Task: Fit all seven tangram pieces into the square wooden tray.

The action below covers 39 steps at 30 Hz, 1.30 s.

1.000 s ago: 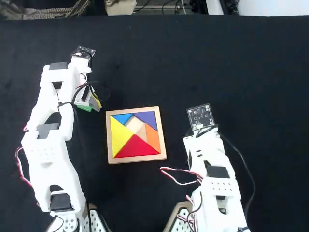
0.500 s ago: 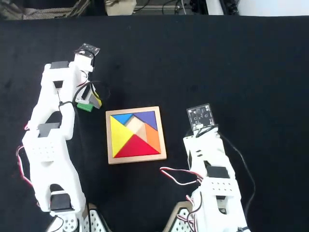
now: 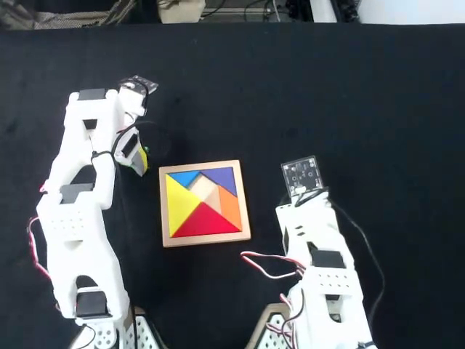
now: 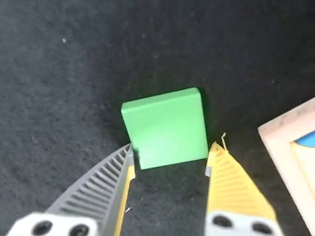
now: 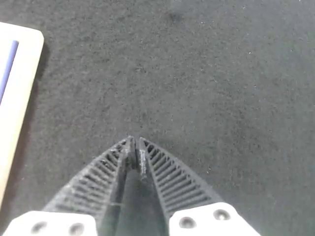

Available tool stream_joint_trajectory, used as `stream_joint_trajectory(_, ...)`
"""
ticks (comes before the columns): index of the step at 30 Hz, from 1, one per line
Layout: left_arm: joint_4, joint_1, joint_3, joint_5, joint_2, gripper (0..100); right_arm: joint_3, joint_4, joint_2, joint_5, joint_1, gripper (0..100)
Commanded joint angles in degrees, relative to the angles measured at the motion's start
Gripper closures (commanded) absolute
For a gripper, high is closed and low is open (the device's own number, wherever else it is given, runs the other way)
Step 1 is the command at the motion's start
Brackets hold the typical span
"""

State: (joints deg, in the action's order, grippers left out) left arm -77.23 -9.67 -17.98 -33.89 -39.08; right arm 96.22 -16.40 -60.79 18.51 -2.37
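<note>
Left gripper [image 4: 172, 149]: my fingers stand apart, one on each side of the green square piece [image 4: 165, 127]. The grey fingertip [image 4: 125, 156] touches one near corner of it. The yellow fingertip [image 4: 216, 155] sits just beside the other corner. The piece lies flat on the cloth, outside the tray [image 4: 288, 147], whose corner is near my yellow finger.

Right gripper [image 5: 135, 145]: fingers pressed together, holding nothing, over bare cloth, with the tray's edge off to one side.

Seen from above, the tray lies between my two arms. Fitted edge to edge inside it are a yellow piece [image 3: 178, 203], a red piece [image 3: 207, 220], a blue piece [image 3: 183, 178], a purple piece [image 3: 225, 178] and an orange piece [image 3: 230, 207]. At the middle is a pale wood-coloured patch [image 3: 207, 191]; I cannot tell whether it is a piece or bare tray floor.

Surface: black cloth [image 3: 363, 109] over the whole table. Room: cables [image 3: 240, 9] and gear run along the far edge.
</note>
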Motion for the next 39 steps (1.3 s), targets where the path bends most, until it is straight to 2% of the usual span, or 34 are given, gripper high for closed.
stream_joint_trajectory(1,0.4,0.2,-6.5,3.7,-3.6,78,0.0,-0.4,-0.8,0.4,-1.1,98.7)
stream_joint_trajectory(5,-3.5,0.2,-12.9,12.7,-6.6,68,0.0,-0.4,-0.8,0.4,-1.1,98.7)
stream_joint_trajectory(12,-5.6,0.7,-23.3,19.3,-11.5,68,0.0,-0.4,-0.8,0.4,-1.1,98.7)
stream_joint_trajectory(18,-5.8,0.7,-27.8,18.0,-15.7,68,0.0,-0.4,-0.8,0.4,-1.1,98.7)
stream_joint_trajectory(21,-10.3,0.7,-30.8,14.4,-17.0,68,0.0,-0.4,-0.8,0.4,-1.1,98.7)
stream_joint_trajectory(27,-17.1,1.3,-34.7,11.3,-20.0,78,0.0,-0.4,-0.8,0.4,-1.1,98.7)
stream_joint_trajectory(36,-18.6,1.3,-40.0,11.8,-23.5,79,0.0,-0.4,-0.8,0.4,-1.1,98.7)
stream_joint_trajectory(39,-19.3,1.4,-40.3,11.3,-22.8,88,0.0,-0.4,-0.8,0.4,-1.1,98.7)
